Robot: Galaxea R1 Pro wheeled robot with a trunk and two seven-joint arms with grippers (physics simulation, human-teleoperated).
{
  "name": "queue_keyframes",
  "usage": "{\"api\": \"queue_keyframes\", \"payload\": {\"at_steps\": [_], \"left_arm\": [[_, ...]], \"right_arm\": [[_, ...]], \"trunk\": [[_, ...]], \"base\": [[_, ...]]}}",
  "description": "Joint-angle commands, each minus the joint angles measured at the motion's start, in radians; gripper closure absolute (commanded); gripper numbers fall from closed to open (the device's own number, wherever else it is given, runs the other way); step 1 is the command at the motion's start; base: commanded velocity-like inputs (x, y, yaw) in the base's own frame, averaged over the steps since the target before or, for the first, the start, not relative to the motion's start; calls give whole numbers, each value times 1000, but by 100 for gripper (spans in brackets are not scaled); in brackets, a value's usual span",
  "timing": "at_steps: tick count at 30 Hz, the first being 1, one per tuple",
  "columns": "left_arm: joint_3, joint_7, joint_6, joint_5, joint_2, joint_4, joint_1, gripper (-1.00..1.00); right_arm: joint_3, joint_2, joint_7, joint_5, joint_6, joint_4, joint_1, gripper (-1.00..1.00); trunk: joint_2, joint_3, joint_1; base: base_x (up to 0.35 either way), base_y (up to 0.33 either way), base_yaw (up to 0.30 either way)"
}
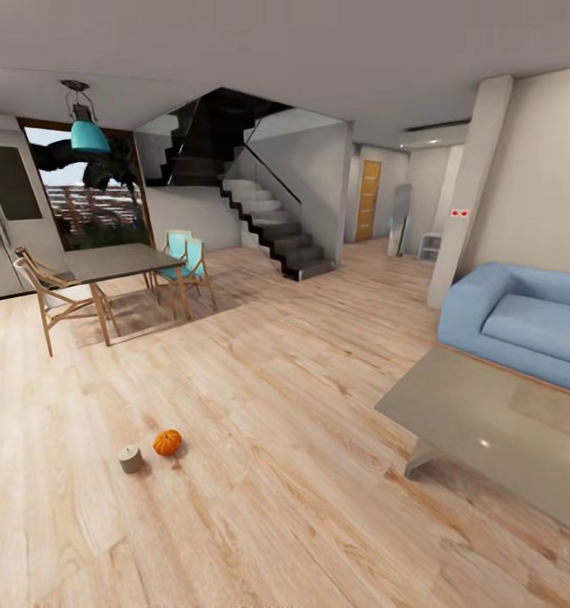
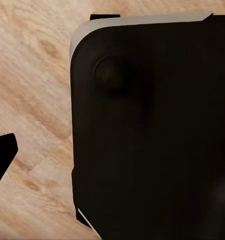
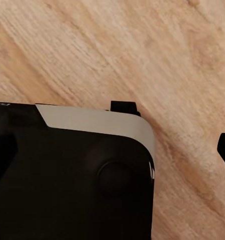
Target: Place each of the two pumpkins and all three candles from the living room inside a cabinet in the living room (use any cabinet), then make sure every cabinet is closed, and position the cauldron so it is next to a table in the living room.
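Floorboards [image 1: 301, 507] bear candle [image 1: 130, 458] just beside pumpkin [image 1: 167, 442].

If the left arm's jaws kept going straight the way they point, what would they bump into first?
Probably the robot's own dark base, which sits right ahead in the left wrist view, with the wooden floor beside it. Depth is hard to judge, so this is a guess.

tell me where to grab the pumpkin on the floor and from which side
Probably best from above, claw closing across the round ribbed body of the pumpkin at its widest, straddling the stem. It sits upright on the bare wood floor, so the top is open. Turn the fingers so neither sweeps toward the candle, which stands close by on its left, apart from it.
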Motion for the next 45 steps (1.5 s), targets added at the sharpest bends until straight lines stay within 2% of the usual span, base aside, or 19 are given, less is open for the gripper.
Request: {"api": "queue_keyframes", "payload": {"at_steps": [1,17,41,45], "left_arm": [[0,0,0,0,0,0,0,-100],[15,0,0,0,1,0,0,-100],[15,0,0,0,0,0,0,-100],[15,0,0,0,0,0,0,-100]], "right_arm": [[0,0,0,0,0,0,0,-100],[2,1,0,0,1,1,0,-100],[2,1,-2,-2,4,2,0,-100],[21,2,-3,-2,4,3,0,-100]], "trunk": [[0,-1,0],[0,-20,0],[0,-48,0],[0,-53,0]], "base": [[0,0,215],[0,0,215],[0,0,212],[0,0,191]]}}
